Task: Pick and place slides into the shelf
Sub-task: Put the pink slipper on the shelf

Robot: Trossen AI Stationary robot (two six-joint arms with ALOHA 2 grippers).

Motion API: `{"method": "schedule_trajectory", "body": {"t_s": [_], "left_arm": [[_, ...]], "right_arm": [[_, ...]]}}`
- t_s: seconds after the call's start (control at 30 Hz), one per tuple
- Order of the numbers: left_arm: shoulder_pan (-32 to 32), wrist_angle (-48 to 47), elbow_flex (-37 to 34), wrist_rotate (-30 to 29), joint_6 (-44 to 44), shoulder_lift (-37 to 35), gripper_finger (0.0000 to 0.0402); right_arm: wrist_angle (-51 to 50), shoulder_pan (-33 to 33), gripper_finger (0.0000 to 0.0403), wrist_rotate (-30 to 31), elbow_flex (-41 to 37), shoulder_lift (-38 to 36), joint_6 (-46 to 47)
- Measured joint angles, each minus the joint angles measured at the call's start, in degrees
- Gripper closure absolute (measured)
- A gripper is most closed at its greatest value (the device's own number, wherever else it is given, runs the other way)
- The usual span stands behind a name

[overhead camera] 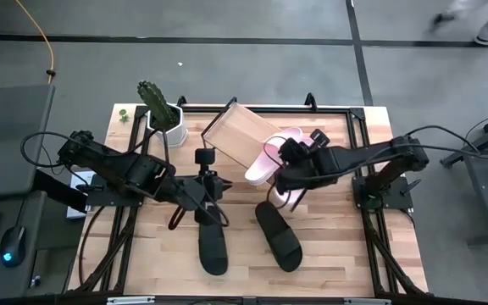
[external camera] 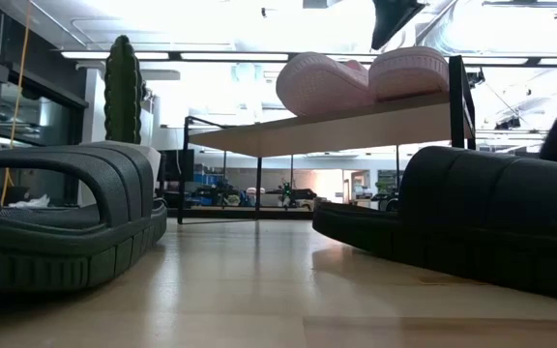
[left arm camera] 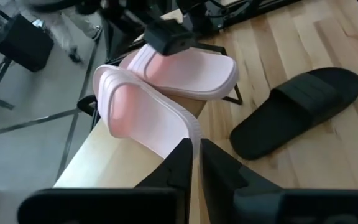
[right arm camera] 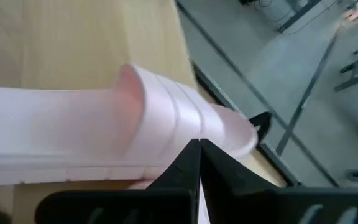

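With both pink slides point(overhead camera: 271, 152) on the shelf point(overhead camera: 235, 133) and our right gripper point(overhead camera: 283, 161) and left gripper point(overhead camera: 206, 174) pinched together empty, we risk nudging a pink one off when retreating toward the black slides point(overhead camera: 278, 235)

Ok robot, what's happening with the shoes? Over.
Both grippers shut, holding nothing. Two pink slides on the shelf. Two black slides wait on the table.
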Motion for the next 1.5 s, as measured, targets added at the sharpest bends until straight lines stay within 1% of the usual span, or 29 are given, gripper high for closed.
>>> {"method": "schedule_trajectory", "body": {"t_s": [0.2,0.33,0.53,0.63,1.0,1.13,1.33,1.5], "left_arm": [[0.0,-0.93,0.0,0.44,-0.45,0.02,0.0399],[0.0,-1.63,0.0,0.47,-1.01,0.02,0.0399],[0.0,-2.51,0.0,0.47,-1.4,0.04,0.0392],[0.0,-2.49,0.0,0.48,-1.53,0.04,0.0393],[0.0,-2.47,0.0,0.54,-1.71,0.09,0.0397],[-0.02,-2.49,0.0,0.61,-1.87,0.09,0.0396],[0.0,-2.49,0.0,0.61,-2.95,0.09,0.0397],[0.0,-2.49,0.0,0.61,-2.96,0.09,0.0396]], "right_arm": [[7.1,-2.79,0.0403,-4.58,0.0,0.0,-6.62],[9.59,-3.27,0.0403,-6.35,0.0,0.0,-8.76],[9.59,-3.36,0.0403,-6.7,0.0,0.0,-8.63],[9.57,-3.98,0.0403,-8.34,0.0,0.13,-8.48],[8.85,-5.72,0.0403,-9.4,0.15,3.76,-8.51],[7.5,-5.68,0.0403,-9.95,0.19,3.85,-6.66],[2.36,-5.79,0.0403,-12.03,0.17,3.85,-2.43],[2.49,-5.8,0.0403,-13.57,0.13,3.89,-1.96]]}}
